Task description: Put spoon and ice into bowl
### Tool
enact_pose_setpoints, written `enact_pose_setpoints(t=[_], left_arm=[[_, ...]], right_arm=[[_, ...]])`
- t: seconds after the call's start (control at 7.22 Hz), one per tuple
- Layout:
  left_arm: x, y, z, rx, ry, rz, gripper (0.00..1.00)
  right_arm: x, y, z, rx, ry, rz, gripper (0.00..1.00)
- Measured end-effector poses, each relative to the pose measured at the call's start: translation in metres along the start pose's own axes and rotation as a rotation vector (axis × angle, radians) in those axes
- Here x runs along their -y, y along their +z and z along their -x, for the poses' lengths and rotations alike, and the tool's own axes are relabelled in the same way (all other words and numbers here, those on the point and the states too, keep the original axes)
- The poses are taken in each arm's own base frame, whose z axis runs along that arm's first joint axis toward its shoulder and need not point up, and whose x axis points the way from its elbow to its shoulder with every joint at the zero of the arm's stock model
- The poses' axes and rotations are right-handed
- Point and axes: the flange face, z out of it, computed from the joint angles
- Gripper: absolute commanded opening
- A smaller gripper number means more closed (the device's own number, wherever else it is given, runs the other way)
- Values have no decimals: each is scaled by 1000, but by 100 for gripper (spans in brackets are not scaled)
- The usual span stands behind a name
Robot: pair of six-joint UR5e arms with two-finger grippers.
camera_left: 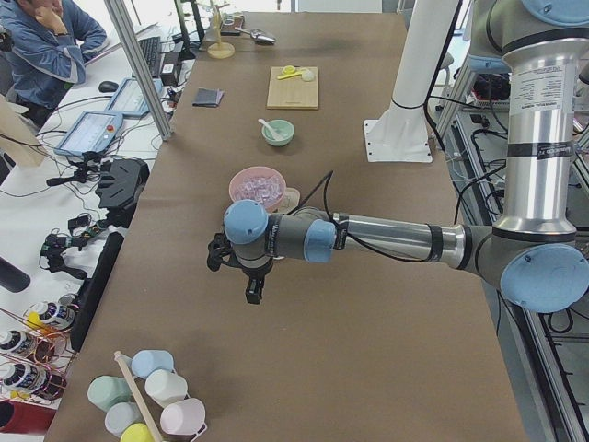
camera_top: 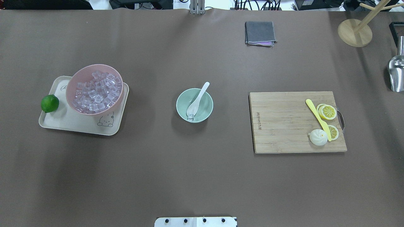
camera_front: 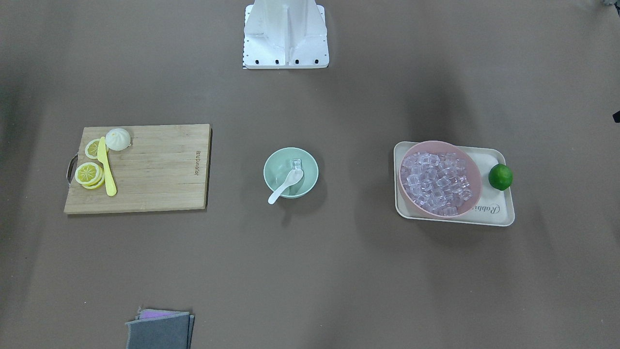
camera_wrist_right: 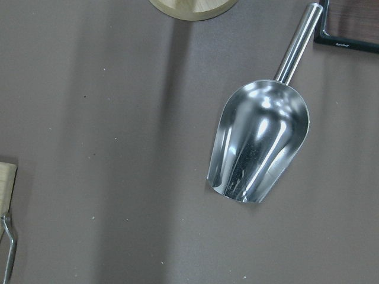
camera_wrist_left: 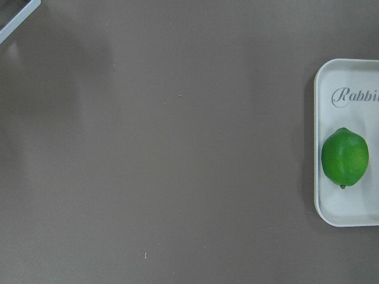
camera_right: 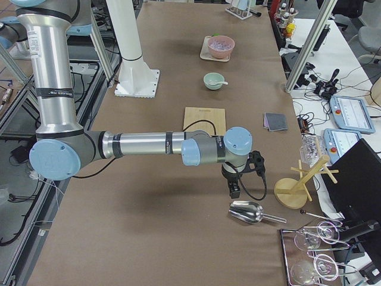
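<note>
Spoon (camera_front: 286,185) and ice (camera_front: 296,163) inside bowl (camera_front: 272,165), far from left fingers (camera_left: 254,293) and right fingers (camera_right: 234,190), spread indiscernible.

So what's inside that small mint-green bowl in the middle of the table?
A glossy white soup spoon, scoop down in the mint-green bowl, handle leaning out over its rim, and one clear ice cube by the scoop's tip. The bowl's floor under the scoop is covered.
</note>
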Motion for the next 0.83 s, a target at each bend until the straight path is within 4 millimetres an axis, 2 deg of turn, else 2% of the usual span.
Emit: enact_pose_setpoints(t=[0.83], left_arm=[[-3,-14,11,8,-24,-28,98]], right_arm=[[-10,1,-12,-2,23,6,100]])
